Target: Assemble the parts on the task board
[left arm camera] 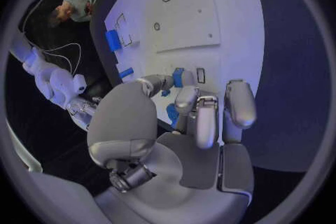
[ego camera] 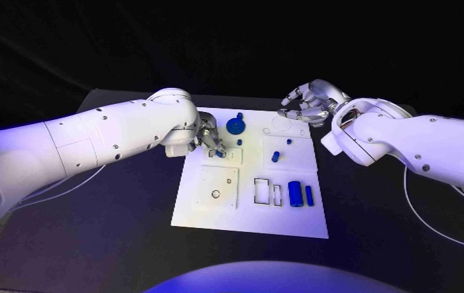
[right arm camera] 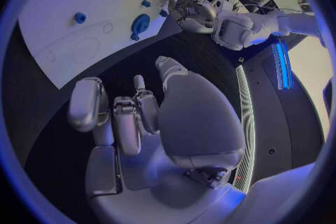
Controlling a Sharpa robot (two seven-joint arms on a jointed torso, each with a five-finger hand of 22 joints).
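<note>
Left hand (ego camera: 208, 140) low over the board (ego camera: 224, 218) near its left edge, fingertips pinching a small blue part (left arm camera: 178, 77) above the board surface; right hand (ego camera: 310, 105) raised past the board's far right corner, fingers curled inward, nothing in them; blue disc (ego camera: 235, 126), peg (ego camera: 275, 157) and two cylinders (ego camera: 301, 194) lie on the board.

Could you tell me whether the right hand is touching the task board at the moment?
Apart. In the right wrist view the right hand holds nothing, with dark table showing between its fingertips and the task board.
</note>
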